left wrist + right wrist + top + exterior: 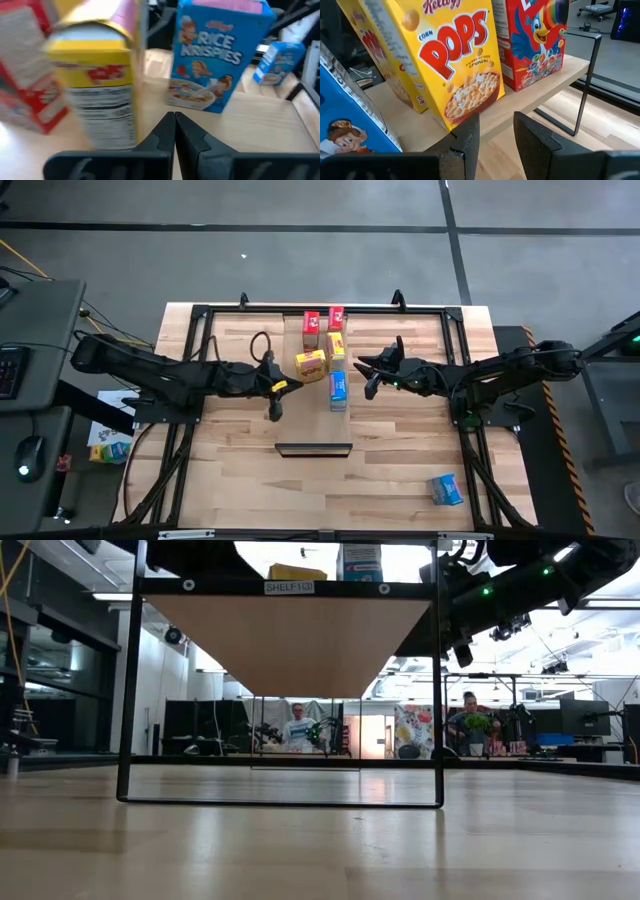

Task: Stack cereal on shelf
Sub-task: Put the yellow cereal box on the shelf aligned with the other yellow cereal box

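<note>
Pale-wood shelf (322, 402) carries five cereal boxes: two red boxes (312, 326) at far end, two yellow boxes (311, 364) mid-board, one blue box (339, 388) nearest dark lip. Second blue box (447, 489) lies apart on tabletop (400, 480). Left gripper (275, 408) beside shelf, fingers pressed together, empty. Right gripper (368, 376) near blue box, fingers narrowly parted, holding nothing.

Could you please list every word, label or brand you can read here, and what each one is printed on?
"SHELF 100": white label on the shelf's front bar.
"Kellogg's RICE KRISPIES": upright blue box.
"Kellogg's CORN POPS", with smaller "sweet crispy crunch!": yellow box.
Red box: toucan picture; name cut off.
Other yellow box: red lettering and side print too blurred.
</note>
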Controlling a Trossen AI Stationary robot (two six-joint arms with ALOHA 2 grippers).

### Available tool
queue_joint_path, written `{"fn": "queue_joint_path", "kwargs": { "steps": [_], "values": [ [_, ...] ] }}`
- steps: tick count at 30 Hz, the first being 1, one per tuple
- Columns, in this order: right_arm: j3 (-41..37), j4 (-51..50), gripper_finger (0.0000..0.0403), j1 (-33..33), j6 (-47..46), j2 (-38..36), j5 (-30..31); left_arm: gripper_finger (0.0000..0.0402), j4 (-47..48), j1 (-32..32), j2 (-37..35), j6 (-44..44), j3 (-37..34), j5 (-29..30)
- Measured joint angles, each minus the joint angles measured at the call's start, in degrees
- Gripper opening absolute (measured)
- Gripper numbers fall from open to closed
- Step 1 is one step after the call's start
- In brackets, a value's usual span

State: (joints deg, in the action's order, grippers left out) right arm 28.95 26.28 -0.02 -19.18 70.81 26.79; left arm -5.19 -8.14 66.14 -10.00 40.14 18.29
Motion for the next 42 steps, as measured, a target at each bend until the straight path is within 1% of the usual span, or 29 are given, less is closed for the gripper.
{"fn": "queue_joint_path", "kwargs": {
  "steps": [3, 8, 13, 19, 22, 29, 33, 35, 39, 42],
  "values": [
    [0.0, -0.4, 0.0113, 0.0, 0.0, 0.0, 0.0, 0.0, -2.0, 0.6, 2.4, -0.4, 0.0, -1.3],
    [0.0, -0.8, 0.0113, 0.0, -0.3, 0.0, 0.0, 0.0, -2.2, 1.5, 3.9, -0.5, 0.0, -0.4],
    [0.0, -0.8, 0.0113, 0.0, -0.3, 0.0, 0.0, 0.0, -2.0, 1.5, 3.3, -0.4, 0.0, 3.9],
    [0.0, -0.8, 0.0113, 0.0, -0.3, 0.0, 0.0, 0.0, -1.5, 1.8, 3.3, 2.3, 0.0, 10.3],
    [0.0, -0.8, 0.0113, 0.0, -0.3, 0.0, 0.1, 0.0, -0.7, 3.0, 3.3, 2.6, 0.0, 11.4],
    [0.0, -0.8, 0.0113, 0.0, -0.3, 0.0, 0.1, 0.0, 0.2, 7.9, 3.3, 3.1, 0.0, 11.3],
    [0.0, -0.8, 0.0113, 0.0, -0.3, 0.0, 0.1, 0.0, 0.4, 10.1, 3.3, 3.1, 0.0, 10.1],
    [0.0, -0.8, 0.0113, 0.0, -0.3, 0.0, 0.1, 0.0, 0.2, 11.0, 3.3, 3.2, 0.0, 8.8],
    [0.0, -0.8, 0.0113, 0.0, -0.3, 0.0, 0.1, 0.0, -1.1, 12.8, 3.3, 4.2, 0.0, 4.2],
    [0.0, -0.8, 0.0113, 0.0, -0.3, 0.0, 0.1, 0.0, -0.6, 13.5, 3.2, 4.9, 0.0, 3.4]
  ]
}}
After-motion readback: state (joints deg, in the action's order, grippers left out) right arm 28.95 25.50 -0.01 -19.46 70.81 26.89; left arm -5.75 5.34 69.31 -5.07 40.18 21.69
